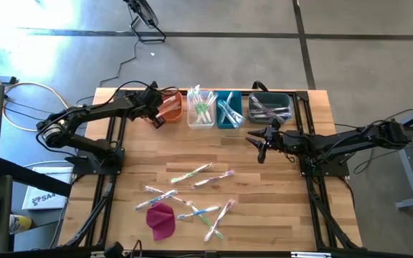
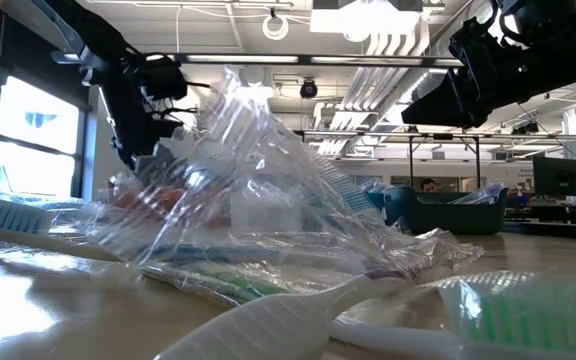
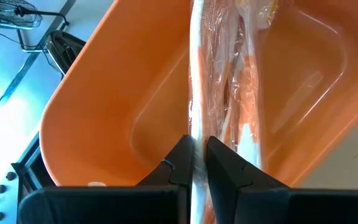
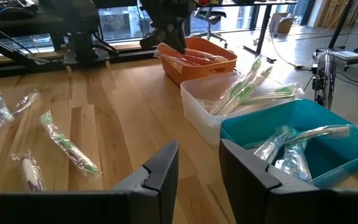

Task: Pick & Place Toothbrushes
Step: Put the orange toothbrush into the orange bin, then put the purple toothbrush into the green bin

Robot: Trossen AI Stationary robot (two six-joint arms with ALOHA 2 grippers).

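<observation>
Landmark: orange bin (image 1: 169,107), leftmost of the four bins at the table's far edge.

Nearest, well short of that bin: loose toothbrushes (image 1: 192,174), wrapped, scattered mid-table at mixed angles.

Right gripper (image 1: 262,144): fingers apart, empty, hovering off toward the bin row's other end, nearer those loose toothbrushes.

Left gripper (image 3: 197,163): directly over the orange bin, clamped on a wrapped toothbrush (image 3: 197,74), whose long axis runs straight ahead into the bin. Release looks next.

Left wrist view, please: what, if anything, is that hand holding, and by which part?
The left hand pinches a wrapped toothbrush by its handle, through the clear wrapper, over the orange bin. The right hand holds nothing.
</observation>
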